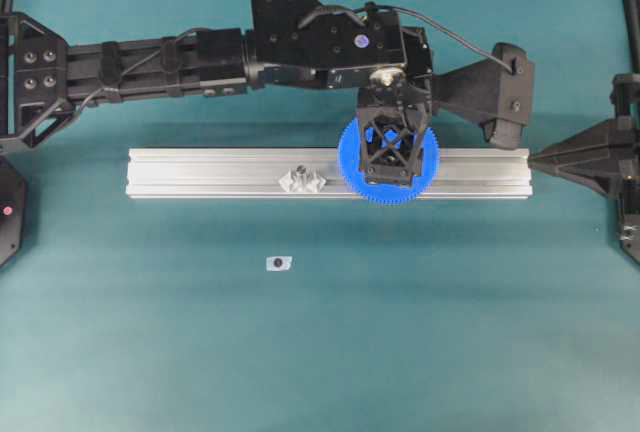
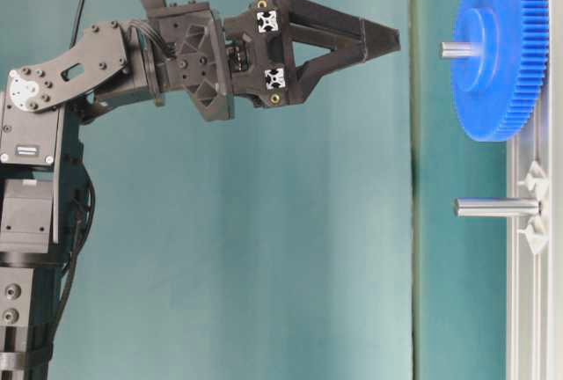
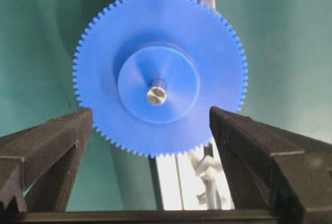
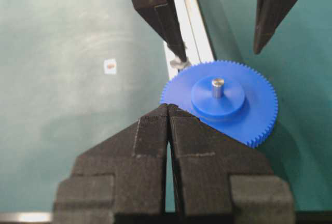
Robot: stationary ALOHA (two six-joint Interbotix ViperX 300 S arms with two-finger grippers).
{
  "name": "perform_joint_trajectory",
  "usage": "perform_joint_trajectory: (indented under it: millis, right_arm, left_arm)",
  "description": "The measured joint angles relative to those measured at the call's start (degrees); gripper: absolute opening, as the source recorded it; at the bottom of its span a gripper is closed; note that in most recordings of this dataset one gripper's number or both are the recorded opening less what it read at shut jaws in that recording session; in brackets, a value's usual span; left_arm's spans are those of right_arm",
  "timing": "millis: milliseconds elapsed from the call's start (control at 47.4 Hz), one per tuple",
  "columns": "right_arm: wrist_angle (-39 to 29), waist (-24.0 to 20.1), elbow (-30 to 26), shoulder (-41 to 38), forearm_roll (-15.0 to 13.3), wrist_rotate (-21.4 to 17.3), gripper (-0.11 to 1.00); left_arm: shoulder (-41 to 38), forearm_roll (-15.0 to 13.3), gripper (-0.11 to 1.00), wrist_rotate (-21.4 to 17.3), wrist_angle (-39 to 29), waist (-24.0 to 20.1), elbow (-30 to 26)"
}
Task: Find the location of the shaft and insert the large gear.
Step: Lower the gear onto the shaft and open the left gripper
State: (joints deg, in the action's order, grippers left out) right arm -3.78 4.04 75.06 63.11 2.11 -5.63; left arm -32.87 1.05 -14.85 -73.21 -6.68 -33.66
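The large gear (image 1: 385, 192), a bright blue toothed disc, sits on the shaft (image 3: 156, 93), whose metal tip pokes up through the raised hub. My left gripper (image 3: 150, 112) hangs above the gear, open, with its fingers (image 3: 62, 141) wide to either side and touching nothing. From table level a clear gap shows between the left gripper (image 2: 396, 41) and the shaft end (image 2: 457, 49). My right gripper (image 4: 168, 107) is shut and empty, its tip well to the right of the gear's rim (image 4: 244, 115). It lies at the rail's right end (image 1: 532, 162).
The aluminium rail (image 1: 200, 172) lies across the table and carries the gear's shaft. A second bare pin with clear mounts (image 1: 302, 180) stands on it left of the gear. A small white tag with a dark spot (image 1: 279, 263) lies in front of the rail.
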Motion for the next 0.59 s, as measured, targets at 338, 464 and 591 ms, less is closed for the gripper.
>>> perform_joint_trajectory:
  millis: [338,464,591]
  right_arm:
    - [0.00,0.00,-0.09,0.00,0.09,0.00,-0.01]
    - [0.09,-0.09,0.00,0.00,0.00,0.00,-0.01]
    - [0.00,-0.09,-0.09,0.00,0.00,0.00,-0.01]
  left_arm:
    - [0.00,0.00,0.92,0.09,-0.09,0.00,-1.23]
    - [0.00,0.00,0.92,0.09,-0.09,-0.09,-1.23]
    - [0.00,0.00,0.92,0.18,-0.26,0.00,-1.32]
